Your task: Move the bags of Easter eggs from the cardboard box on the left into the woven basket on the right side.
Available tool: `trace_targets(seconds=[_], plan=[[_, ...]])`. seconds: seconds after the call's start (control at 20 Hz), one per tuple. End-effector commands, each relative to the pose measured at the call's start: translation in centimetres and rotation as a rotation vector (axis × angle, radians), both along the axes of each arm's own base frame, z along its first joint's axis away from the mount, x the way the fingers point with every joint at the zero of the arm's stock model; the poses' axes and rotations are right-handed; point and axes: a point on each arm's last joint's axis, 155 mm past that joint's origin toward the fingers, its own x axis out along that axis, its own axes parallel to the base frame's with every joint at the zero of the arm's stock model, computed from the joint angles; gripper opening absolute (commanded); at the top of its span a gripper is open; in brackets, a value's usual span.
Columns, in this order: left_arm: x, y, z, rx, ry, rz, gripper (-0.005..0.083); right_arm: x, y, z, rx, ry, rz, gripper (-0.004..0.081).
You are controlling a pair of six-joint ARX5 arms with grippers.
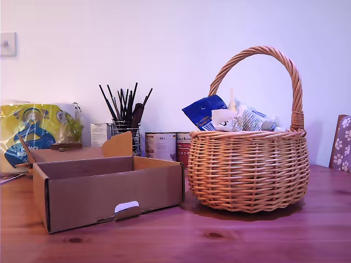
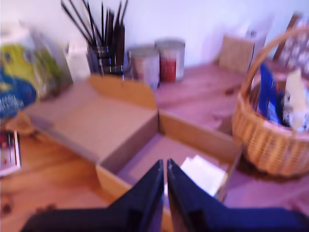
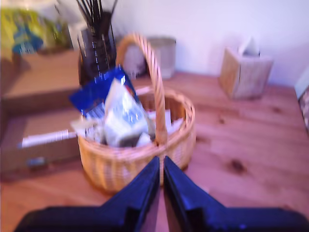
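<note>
The cardboard box (image 1: 109,192) stands on the wooden table at the exterior view's left. The woven basket (image 1: 247,170) stands at that view's right. A glossy blue bag (image 1: 204,111) and a whitish bag (image 1: 249,119) poke out above its rim. Neither gripper shows in the exterior view. My first gripper (image 2: 165,166) is shut and empty, hovering over the box (image 2: 130,125), where something flat and white (image 2: 203,174) lies that I cannot identify. My second gripper (image 3: 161,164) is shut and empty, just short of the basket (image 3: 130,166), with the blue bag (image 3: 96,89) and whitish bag (image 3: 123,113) inside.
Behind the box stand a large yellow-and-blue printed bag (image 1: 35,131), a wire holder of dark brushes (image 1: 125,118) and two tins (image 1: 164,145). A tissue box (image 3: 244,72) sits by the wall. A patterned chair back (image 1: 343,142) shows at the exterior view's right edge.
</note>
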Motion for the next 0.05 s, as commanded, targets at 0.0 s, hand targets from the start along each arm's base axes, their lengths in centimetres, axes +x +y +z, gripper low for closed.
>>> trace_targets(seconds=[0.0], plan=[[-0.1, -0.04, -1.11, 0.006, 0.028, -0.001, 0.0004, -0.1, -0.01, -0.78, -0.012, 0.022, 0.002, -0.0012]])
